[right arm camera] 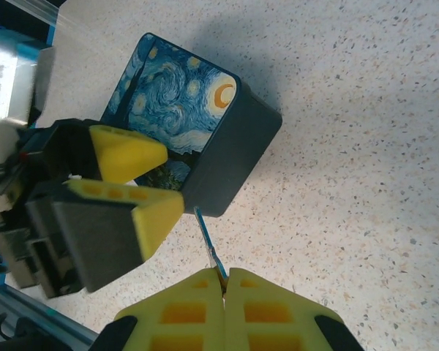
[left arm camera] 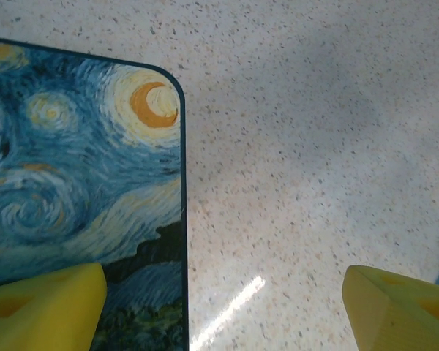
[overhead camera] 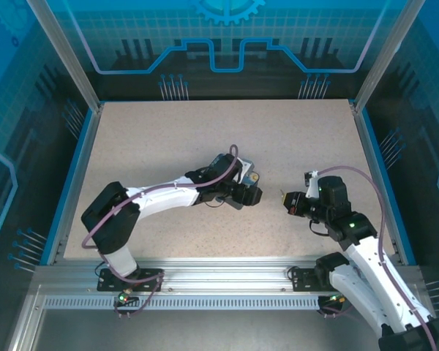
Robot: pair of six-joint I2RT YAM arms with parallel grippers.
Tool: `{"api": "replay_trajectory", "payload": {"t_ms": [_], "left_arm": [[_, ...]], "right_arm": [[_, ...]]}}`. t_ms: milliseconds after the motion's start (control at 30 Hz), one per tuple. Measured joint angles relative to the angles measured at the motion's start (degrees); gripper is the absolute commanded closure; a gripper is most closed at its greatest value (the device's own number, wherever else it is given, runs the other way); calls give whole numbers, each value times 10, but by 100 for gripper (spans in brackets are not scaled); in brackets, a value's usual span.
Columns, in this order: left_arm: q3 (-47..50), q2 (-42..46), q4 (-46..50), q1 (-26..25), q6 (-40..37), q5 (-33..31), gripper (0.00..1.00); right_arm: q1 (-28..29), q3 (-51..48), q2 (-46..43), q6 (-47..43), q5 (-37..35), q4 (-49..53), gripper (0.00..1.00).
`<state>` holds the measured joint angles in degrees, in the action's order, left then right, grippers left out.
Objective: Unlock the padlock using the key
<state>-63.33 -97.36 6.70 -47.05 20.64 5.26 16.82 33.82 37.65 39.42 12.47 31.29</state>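
Here the right hand [right arm camera: 224, 276] pinches the key [right arm camera: 207, 235], tip toward the tin [right arm camera: 177, 102]

A pale speckled table [overhead camera: 205, 131] carries one rectangular blue tin box [right arm camera: 177, 108] with a swirly starry-night lid.

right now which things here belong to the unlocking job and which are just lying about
Job: key, pinched in the right gripper; left gripper, open; starry-night tin.
Lying about: speckled table.
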Motion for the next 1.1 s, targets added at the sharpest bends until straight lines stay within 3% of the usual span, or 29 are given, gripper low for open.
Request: {"api": "replay_trajectory", "payload": {"t_ms": [133, 267, 533, 700, 1100], "left_arm": [[41, 64, -18, 0, -1, 4, 11], [114, 162, -62, 15, -1, 4, 9], [306, 268, -165, 121, 22, 26, 6], [392, 268, -228, 167, 52, 60, 6], [401, 149, -346, 168, 68, 106, 10]], "right_arm": [[14, -21, 27, 21, 7, -48, 99], [63, -40, 63, 44, 3, -97, 99], [151, -39, 199, 76, 1, -238, 99], [159, -32, 300, 104, 23, -355, 99], [162, 30, 425, 106, 41, -458, 100]]}}
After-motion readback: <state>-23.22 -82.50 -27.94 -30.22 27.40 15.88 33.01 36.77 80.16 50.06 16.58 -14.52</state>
